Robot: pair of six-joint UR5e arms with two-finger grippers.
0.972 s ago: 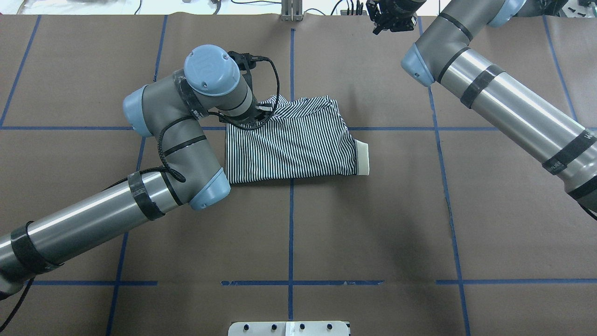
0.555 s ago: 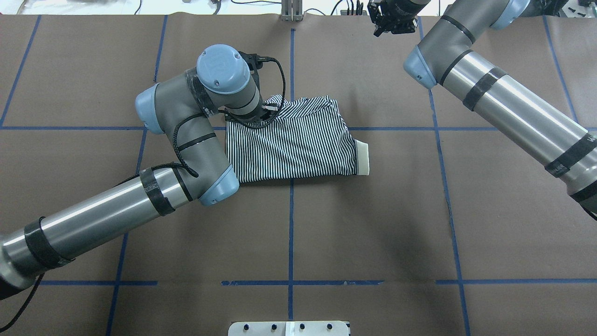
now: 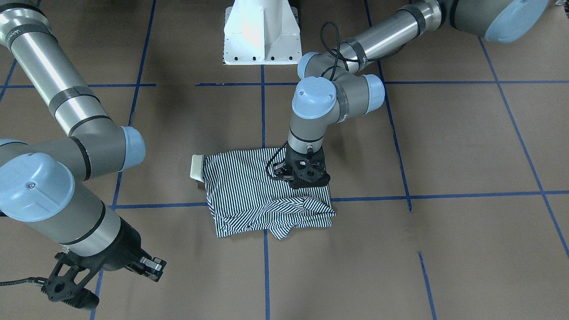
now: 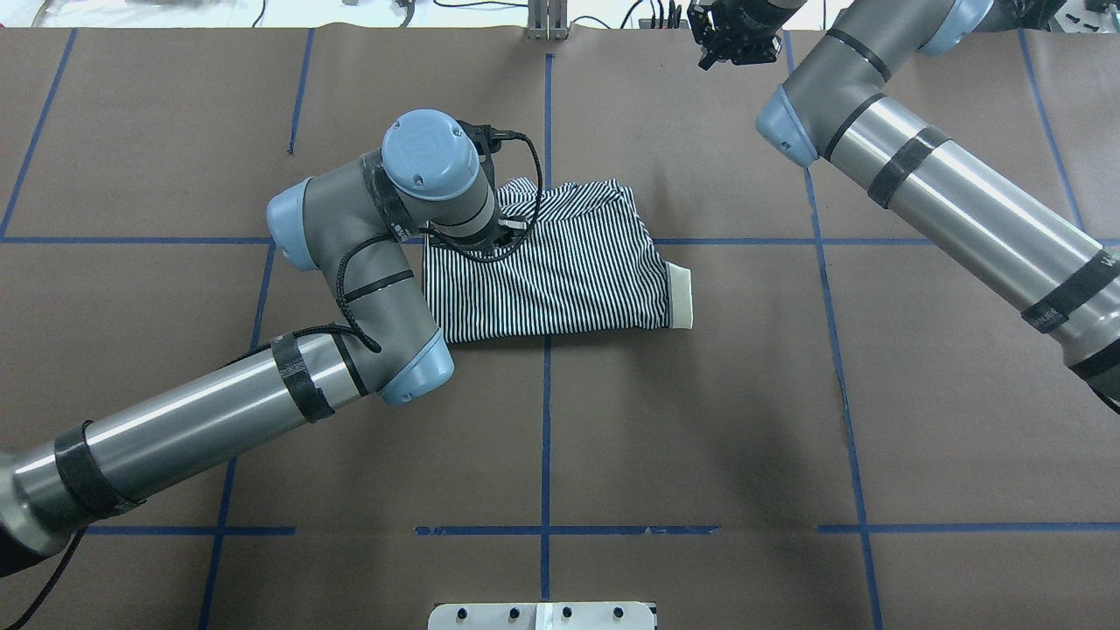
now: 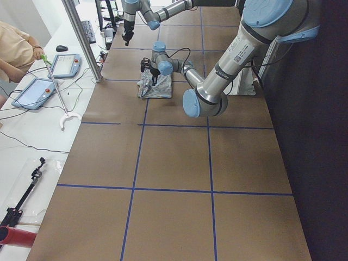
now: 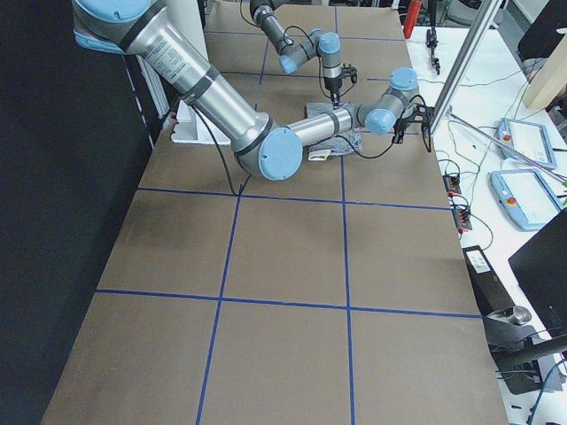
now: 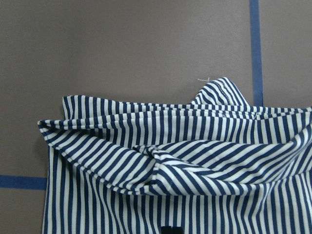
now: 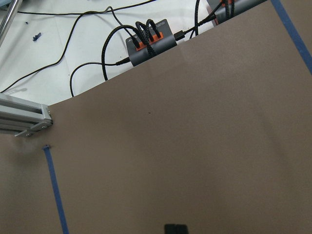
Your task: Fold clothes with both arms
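Brown taped table (image 4: 700, 420), white pedestal (image 3: 262, 31), left arm (image 4: 376, 289) overhanging striped shirt (image 4: 569, 271)

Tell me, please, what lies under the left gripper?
The folded striped polo shirt lies under the left gripper, on the brown table cover. The gripper hides the cloth directly below, so whether its fingers pinch fabric cannot be seen.

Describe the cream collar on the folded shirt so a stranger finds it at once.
On the brown table with its blue tape grid, a folded navy-and-white striped shirt lies near the middle, the left arm reaching over one end. At the opposite end a small strip pokes out: the collar, the only plain cream patch beside the stripes.
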